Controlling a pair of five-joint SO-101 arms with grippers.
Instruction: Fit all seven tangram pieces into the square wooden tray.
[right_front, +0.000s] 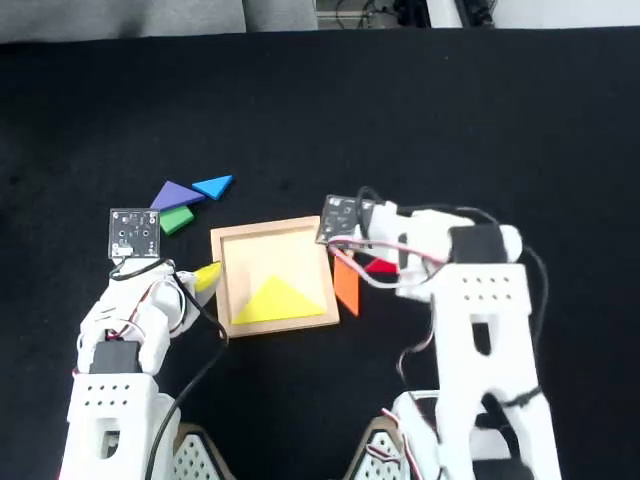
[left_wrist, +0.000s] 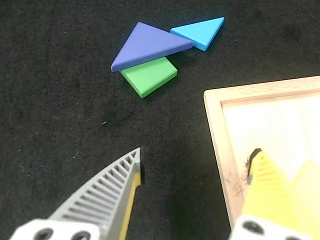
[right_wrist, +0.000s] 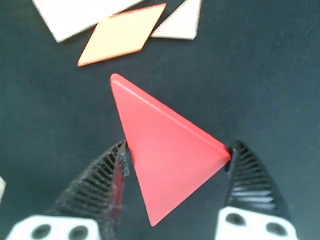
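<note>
The square wooden tray (right_front: 222, 290) lies mid-table with a large yellow triangle (right_front: 275, 300) inside it. My left gripper (left_wrist: 195, 160) is open and holds nothing. Its grey finger (left_wrist: 112, 192) is over the black cloth and its yellow finger (left_wrist: 267, 182) is over the tray's inside, so the two straddle the tray wall (left_wrist: 220, 140). A purple triangle (left_wrist: 147, 44) overlaps a green square (left_wrist: 150, 76) and touches a blue triangle (left_wrist: 200, 31). My right gripper (right_wrist: 179, 147) is shut on the red triangle (right_wrist: 167, 145); an orange parallelogram (right_wrist: 122, 34) and a pale triangle (right_wrist: 180, 22) lie beyond.
The table is covered in black cloth. The left gripper (right_front: 205, 280) sits at the tray's left side, the right gripper (right_front: 412, 251) at its right. The orange parallelogram (right_front: 346, 285) lies against the tray's right edge. Open cloth stretches behind the tray.
</note>
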